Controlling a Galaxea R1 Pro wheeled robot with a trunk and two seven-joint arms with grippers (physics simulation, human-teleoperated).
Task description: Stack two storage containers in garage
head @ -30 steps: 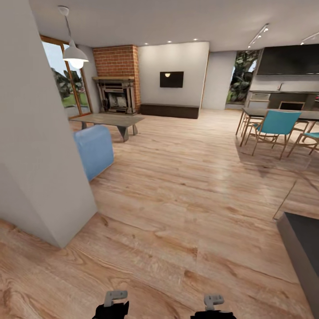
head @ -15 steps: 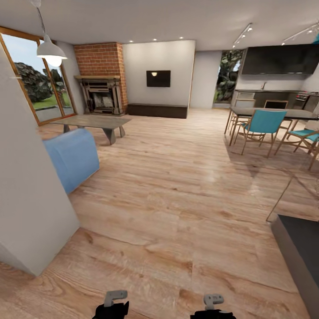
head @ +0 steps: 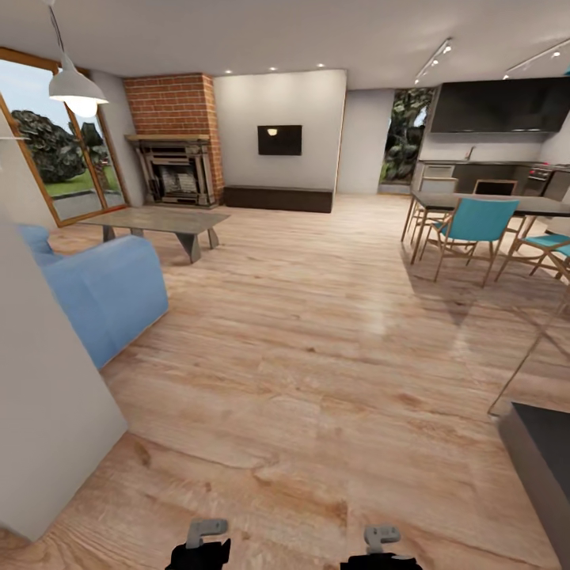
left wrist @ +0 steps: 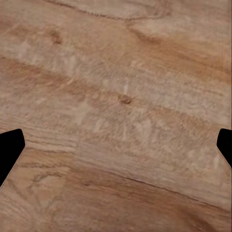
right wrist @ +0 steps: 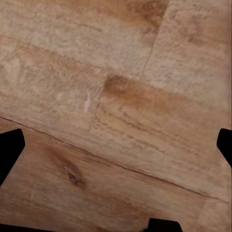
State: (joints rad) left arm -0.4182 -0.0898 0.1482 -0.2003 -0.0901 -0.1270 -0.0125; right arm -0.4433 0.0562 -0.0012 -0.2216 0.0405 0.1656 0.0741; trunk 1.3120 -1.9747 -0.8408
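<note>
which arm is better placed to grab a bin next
Neither yet. No bin is in sight. Left tool and right tool both hang open over bare wood floor, level with each other.

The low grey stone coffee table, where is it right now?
In the head view the low grey coffee table stands at far left, between the blue sofa and the red brick fireplace.

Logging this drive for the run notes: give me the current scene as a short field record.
room: living room with wood plank floor
far wall: brick fireplace, black TV, low dark cabinet
left side: blue sofa, coffee table
right side: dining table with teal chairs
left gripper: open, empty, over floor
right gripper: open, empty, over floor
bins: not located
</note>
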